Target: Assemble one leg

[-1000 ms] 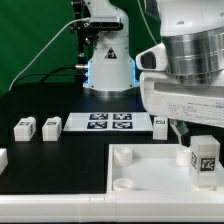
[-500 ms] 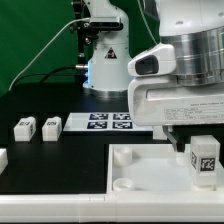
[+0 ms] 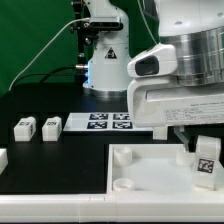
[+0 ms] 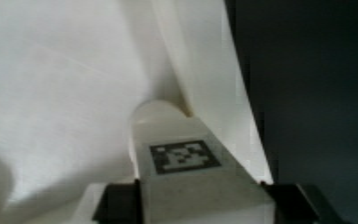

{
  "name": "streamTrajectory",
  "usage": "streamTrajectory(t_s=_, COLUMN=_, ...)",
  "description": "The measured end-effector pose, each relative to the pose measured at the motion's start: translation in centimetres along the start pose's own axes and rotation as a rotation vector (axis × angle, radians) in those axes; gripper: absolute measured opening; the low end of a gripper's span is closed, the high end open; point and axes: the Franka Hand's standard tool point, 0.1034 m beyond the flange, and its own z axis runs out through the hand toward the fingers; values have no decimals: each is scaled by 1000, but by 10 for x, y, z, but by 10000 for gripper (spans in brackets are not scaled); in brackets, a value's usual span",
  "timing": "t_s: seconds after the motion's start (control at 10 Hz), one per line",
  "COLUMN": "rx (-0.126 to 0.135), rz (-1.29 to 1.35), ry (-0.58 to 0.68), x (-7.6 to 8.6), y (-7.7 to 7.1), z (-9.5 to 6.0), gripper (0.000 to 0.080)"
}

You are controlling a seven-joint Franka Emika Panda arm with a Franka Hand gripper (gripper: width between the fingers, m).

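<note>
Pincer (image 4: 197,198) clenching leg (image 3: 207,162), holding it tilted over right part of white board with corner sockets (image 3: 145,172), near side of scene. Contact with board unclear, probably still resting on it. Risk: tilt sending leg off socket, jamming or slipping from grip.

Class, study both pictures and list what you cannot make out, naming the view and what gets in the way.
- Exterior view: the marker board's right end, hidden behind the gripper and its wrist.
- Exterior view: the white object at that view's left edge, cut off by the frame.
- Exterior view: whether the leg touches the flat board; the angle does not show it.
- Wrist view: the leg's tag pattern, blurred; the finger ends, cut off by the edge.
</note>
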Motion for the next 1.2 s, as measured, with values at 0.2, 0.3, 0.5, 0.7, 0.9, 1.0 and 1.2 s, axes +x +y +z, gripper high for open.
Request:
streamTrajectory(t_s=0.2, rx=13, rz=235, ry=1, x=4, y=1, z=-2, gripper=314)
streamTrajectory(t_s=0.3, rx=25, rz=397, ry=5, x=5, y=0, z=-1, gripper=314)
streamTrajectory(t_s=0.5, rx=43, rz=691, ry=9, x=6, y=0, z=1, gripper=314)
streamTrajectory(t_s=0.7, rx=73, rz=939, ry=-5, x=6, y=0, z=2, gripper=314)
streamTrajectory(t_s=0.9, rx=69, rz=862, ry=-4, x=5, y=1, z=2, gripper=388)
streamTrajectory(t_s=1.0, rx=62, rz=792, ry=0, x=4, y=2, z=3, gripper=388)
streamTrajectory(t_s=1.2, rx=47, rz=420, ry=12, x=3, y=3, z=4, gripper=623)
